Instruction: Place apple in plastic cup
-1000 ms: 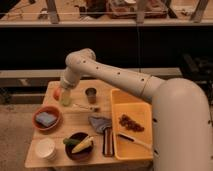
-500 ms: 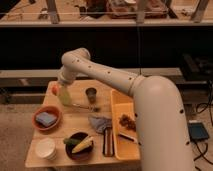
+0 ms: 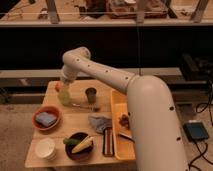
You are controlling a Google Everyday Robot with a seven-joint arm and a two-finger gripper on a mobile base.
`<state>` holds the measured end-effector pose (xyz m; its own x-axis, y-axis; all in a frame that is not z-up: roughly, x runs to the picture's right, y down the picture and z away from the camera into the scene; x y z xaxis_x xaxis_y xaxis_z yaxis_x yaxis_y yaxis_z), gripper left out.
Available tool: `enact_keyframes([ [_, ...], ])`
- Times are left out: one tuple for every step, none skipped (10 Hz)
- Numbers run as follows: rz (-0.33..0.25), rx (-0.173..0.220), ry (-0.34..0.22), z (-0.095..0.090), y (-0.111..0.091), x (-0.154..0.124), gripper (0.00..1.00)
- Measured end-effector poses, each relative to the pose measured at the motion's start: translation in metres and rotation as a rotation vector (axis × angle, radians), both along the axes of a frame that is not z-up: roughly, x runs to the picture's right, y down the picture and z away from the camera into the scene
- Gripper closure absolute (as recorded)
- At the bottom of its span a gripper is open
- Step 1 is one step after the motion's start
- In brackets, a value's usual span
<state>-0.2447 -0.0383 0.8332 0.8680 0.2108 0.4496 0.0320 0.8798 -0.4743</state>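
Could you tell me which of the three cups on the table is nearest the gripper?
The light green plastic cup, right below the gripper; the dark cup and white paper cup stand farther off.

Small wooden table [image 3: 75, 122] on speckled grey floor [image 3: 15, 150], dark wall behind, railing above, dim warm light

pincer [image 3: 63, 86] too blurred, plastic cup [image 3: 64, 97] partly hidden
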Motion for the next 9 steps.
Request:
enact_keyframes([
  [-0.002, -0.003, 0.005, 0.006, 0.000, 0.001, 0.65],
  [-0.007, -0.007, 0.009, 0.013, 0.004, 0.002, 0.65],
  [-0.014, -0.009, 0.006, 0.017, 0.008, 0.000, 0.65],
  [-0.023, -0.011, 0.004, 0.022, 0.011, -0.004, 0.65],
  [-0.028, -0.012, 0.003, 0.024, 0.012, -0.006, 0.65],
  [-0.035, -0.016, 0.008, 0.030, 0.015, -0.007, 0.65],
  [-0.039, -0.022, 0.011, 0.035, 0.017, -0.007, 0.65],
  [-0.048, -0.028, 0.012, 0.042, 0.022, -0.009, 0.65],
  [-0.053, -0.032, 0.010, 0.046, 0.025, -0.011, 0.62],
])
